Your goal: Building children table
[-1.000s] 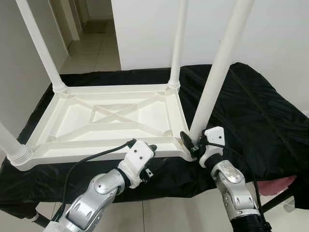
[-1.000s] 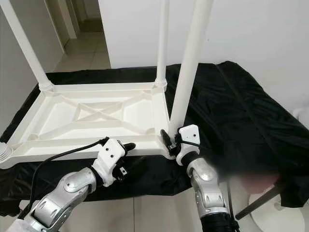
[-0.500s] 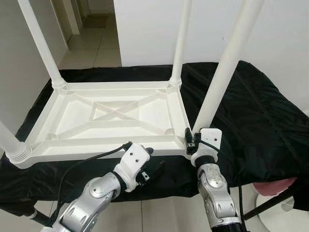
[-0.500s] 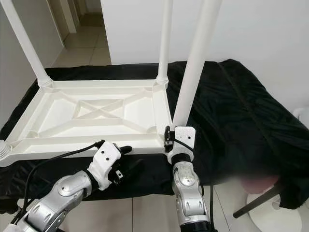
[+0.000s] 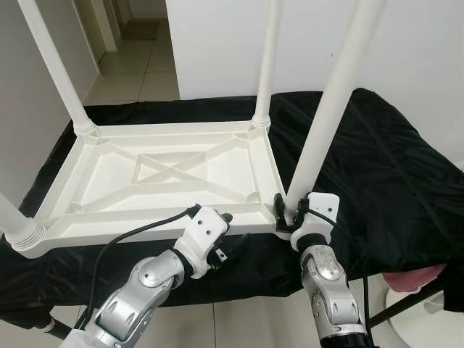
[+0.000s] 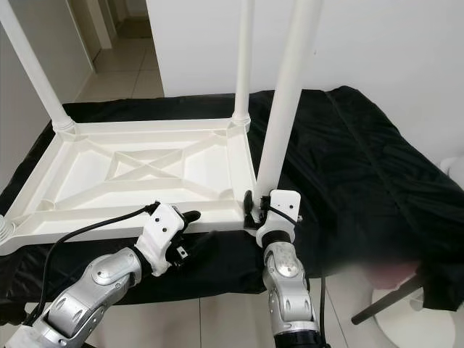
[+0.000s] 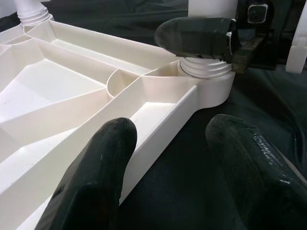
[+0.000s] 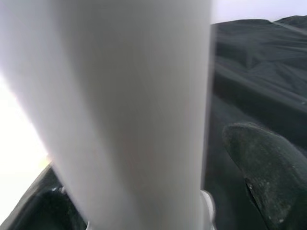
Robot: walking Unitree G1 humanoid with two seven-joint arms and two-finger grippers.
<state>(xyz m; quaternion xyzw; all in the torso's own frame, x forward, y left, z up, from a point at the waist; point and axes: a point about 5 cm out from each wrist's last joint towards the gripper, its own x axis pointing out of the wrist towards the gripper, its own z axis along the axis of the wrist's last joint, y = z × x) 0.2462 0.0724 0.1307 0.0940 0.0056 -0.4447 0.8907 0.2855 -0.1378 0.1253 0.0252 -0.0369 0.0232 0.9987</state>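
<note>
The white table top lay upside down on a black cloth, its ribbed underside facing up so that the legs could be set into the corner sockets from above. Its long side ran across the robot's front, left to right. Four legs stood in place, all pointing straight up, two at the far corners and two at the near ones.

The right gripper sat at the base of the near right leg, just above its ribbed collar, with one black finger on each side of the tube. It stood open around the leg (probably to seat or twist it into the socket), not clasping it.

The left gripper hung at the near rim of the table top with its fingers spread apart, straddling the edge wall and holding nothing. It seemed placed there to steady the table top while the other arm worked the leg.
</note>
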